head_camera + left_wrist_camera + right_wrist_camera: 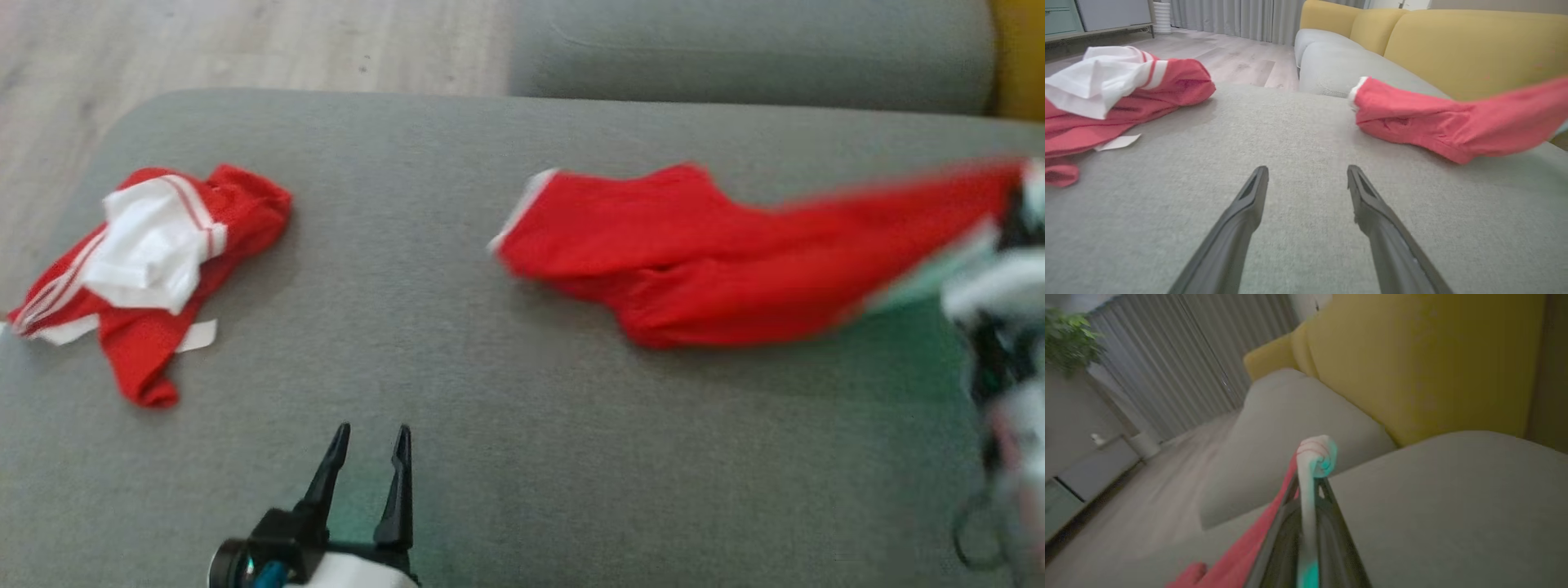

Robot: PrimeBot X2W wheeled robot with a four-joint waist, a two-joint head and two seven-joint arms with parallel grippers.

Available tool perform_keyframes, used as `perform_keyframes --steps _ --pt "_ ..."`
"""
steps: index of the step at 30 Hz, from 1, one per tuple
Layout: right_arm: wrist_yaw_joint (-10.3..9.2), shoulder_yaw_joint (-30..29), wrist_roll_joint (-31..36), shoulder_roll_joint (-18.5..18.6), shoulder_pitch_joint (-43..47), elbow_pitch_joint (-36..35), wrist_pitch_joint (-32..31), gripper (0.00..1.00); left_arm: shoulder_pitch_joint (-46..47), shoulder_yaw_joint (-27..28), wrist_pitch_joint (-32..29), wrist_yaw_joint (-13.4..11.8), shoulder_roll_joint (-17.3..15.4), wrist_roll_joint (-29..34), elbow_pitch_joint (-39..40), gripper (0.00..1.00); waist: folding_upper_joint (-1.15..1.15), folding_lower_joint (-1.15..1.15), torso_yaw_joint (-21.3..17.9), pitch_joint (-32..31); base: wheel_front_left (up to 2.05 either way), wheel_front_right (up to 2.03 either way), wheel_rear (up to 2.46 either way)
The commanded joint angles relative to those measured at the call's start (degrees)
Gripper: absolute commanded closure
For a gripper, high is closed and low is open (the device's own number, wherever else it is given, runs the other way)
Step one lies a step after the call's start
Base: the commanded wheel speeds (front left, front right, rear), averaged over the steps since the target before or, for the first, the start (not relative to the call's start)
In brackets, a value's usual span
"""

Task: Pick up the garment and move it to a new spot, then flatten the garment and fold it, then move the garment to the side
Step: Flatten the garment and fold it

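Head view: the red shirt stretches across the grey cushion's right half, one end lifted at the cushion's right edge, and a crumpled red-and-white heap lies at its left. Left wrist view: the left gripper hovers over the cushion, fingers apart. Right wrist view: the right gripper is clamped on the shirt's white striped edge.

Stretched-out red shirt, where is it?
Head view, right side: stretched-out red shirt trails over the grey cushion, one end pinched in the right tool, crumpled shirt far left.
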State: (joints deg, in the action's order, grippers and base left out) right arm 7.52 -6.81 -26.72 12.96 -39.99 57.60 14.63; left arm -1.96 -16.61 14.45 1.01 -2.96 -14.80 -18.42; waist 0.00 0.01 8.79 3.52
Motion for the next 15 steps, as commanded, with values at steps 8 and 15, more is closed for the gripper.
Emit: perform_keyframes --steps 8,15 --pt "-0.03 -9.85 16.38 -2.16 7.78 -10.40 0.36 0.00 4.21 1.03 0.55 -0.23 0.08 0.02 1.51 0.00 0.00 -0.01 -4.91 2.26 0.00 0.00 0.00" --pt "-0.03 1.37 25.87 -6.99 18.54 -28.82 0.37 0.00 5.21 -0.16 0.55 0.02 0.08 -0.62 1.75 0.00 0.00 -0.01 -6.38 2.40 0.00 0.00 0.00"
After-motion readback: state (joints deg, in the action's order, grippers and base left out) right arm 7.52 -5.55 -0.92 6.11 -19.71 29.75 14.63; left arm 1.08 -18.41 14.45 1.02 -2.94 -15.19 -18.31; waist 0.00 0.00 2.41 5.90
